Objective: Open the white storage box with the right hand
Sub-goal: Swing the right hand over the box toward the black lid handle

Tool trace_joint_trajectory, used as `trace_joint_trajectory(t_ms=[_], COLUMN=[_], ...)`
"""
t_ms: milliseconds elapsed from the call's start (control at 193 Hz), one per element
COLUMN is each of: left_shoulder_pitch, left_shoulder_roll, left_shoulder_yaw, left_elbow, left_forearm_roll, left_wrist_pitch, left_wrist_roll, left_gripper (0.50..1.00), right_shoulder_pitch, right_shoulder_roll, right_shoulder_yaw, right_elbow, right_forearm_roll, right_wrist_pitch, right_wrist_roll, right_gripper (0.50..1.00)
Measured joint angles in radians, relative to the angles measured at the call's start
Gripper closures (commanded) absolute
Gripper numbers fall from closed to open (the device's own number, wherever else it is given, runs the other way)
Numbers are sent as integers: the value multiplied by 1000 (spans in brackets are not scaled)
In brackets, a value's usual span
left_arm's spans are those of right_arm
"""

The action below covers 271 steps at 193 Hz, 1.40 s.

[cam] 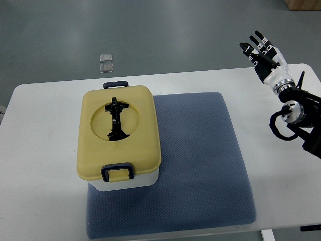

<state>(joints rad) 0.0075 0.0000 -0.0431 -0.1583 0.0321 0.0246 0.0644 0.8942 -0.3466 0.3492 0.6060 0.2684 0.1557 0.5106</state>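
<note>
Two dark latches are seen clamping the yellow lid of the white storage box, which sits on the blue mat (left portion). Rigid, light plastic is judged; the near latch is the likely hold. Right of the mat, the right hand is raised, fingers spread. Nothing stands between.

A white table with rounded corners fills most of the view, seen from steeply above. A blue-grey quilted mat lies on its middle, reaching almost to the near edge. Beyond the far edge of the table is a smooth grey-green floor, evenly lit, without hard shadows. Two small clear square pieces lie on the floor, one just behind the other. In the top right corner a bit of brown cardboard box shows
</note>
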Motion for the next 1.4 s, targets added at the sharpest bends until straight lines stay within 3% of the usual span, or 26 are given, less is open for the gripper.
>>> trace_joint_trajectory(t_ms=[466,662,1040,1403], left_shoulder_pitch=[0,0,0,0], left_shoulder_roll=[0,0,0,0], left_shoulder_yaw=[0,0,0,0], left_elbow=[0,0,0,0], left_forearm_roll=[0,0,0,0], left_wrist_pitch=[0,0,0,0], left_wrist_roll=[0,0,0,0], left_gripper=[500,500,500,500], right_shoulder_pitch=[73,188,450,632], right_shoulder_roll=[-42,-97,-130,-30], right_shoulder_yaw=[-65,-219,-300,-359], right_elbow=[15,104,276,430], right_forearm_roll=[-151,-291,-939,-1470], right_wrist_pitch=[-5,0,48,52], right_wrist_roll=[-4,1,30,92], right_gripper=[570,570,570,574])
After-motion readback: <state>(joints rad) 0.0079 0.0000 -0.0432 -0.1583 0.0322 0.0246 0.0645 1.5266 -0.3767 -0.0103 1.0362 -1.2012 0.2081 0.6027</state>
